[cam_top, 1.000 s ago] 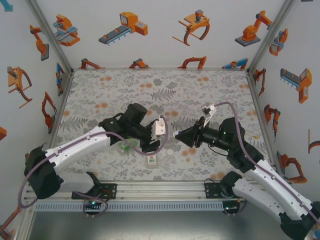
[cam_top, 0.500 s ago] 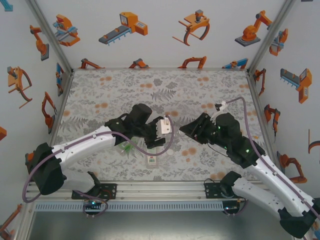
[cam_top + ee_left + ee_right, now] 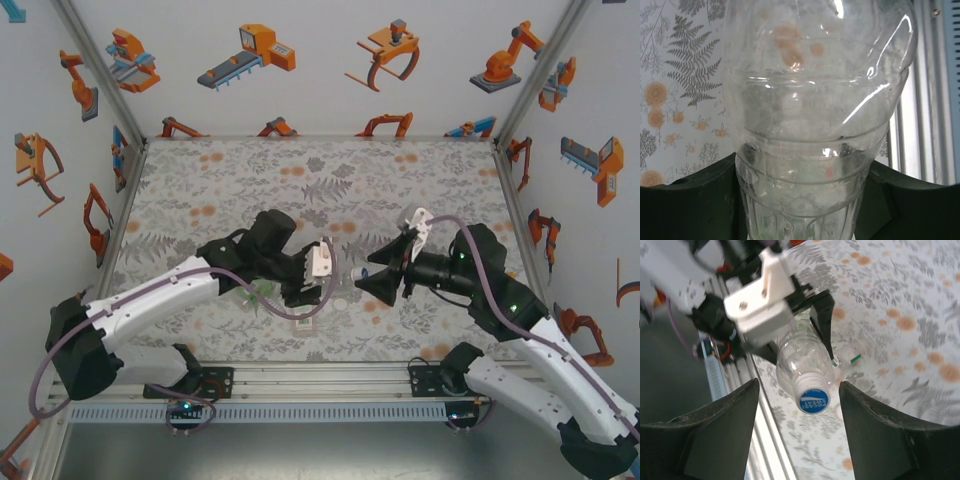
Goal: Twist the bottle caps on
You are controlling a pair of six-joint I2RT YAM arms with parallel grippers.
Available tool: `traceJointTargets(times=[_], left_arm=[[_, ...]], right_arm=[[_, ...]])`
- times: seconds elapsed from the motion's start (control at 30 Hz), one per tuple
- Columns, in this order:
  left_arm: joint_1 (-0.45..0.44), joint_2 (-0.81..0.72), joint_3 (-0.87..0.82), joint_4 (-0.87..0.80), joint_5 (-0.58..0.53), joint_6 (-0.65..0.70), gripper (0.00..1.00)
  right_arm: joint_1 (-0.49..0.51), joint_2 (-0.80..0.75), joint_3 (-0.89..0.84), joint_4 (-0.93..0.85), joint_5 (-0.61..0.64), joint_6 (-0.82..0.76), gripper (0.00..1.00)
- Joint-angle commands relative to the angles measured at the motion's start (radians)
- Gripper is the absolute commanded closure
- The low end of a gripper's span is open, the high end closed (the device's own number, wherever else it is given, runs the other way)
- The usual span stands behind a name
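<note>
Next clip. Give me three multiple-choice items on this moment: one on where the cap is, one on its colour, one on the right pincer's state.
1. Where is the cap?
A) lying on the table
B) on the neck of the bottle held by the left pincer
C) by the far wall

2. The cap's top is:
A) blue
B) red
C) yellow

3. The right pincer is:
A) shut on the cap
B) shut on nothing
C) open

Answers:
1 B: the cap sits at the end of the gripped bottle.
2 A: the right wrist view shows a blue top with pale print.
3 C: its fingers stand apart on either side of the cap.
</note>
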Motion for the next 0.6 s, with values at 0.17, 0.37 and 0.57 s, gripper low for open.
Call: traceJointTargets(times=[0.17,0.37,0.57], left_arm=[[-0.007,-0.049,-0.01,-0.056,0.147,-0.015,1.0],[-0.006,-0.045,-0.009,-0.056,0.161,-0.014,1.0],[-0.008,-0.037,-0.008,-0.053,0.172,-0.006,1.0]], right_arm=[[0.0,-0.033,-0.025,0.014,-0.255,-0.412,0.39],[0.0,-0.005,-0.021,0.016,-0.269,-0.398,0.5],[0.0,0.008,-0.03,0.018,-0.265,-0.393,0.55]])
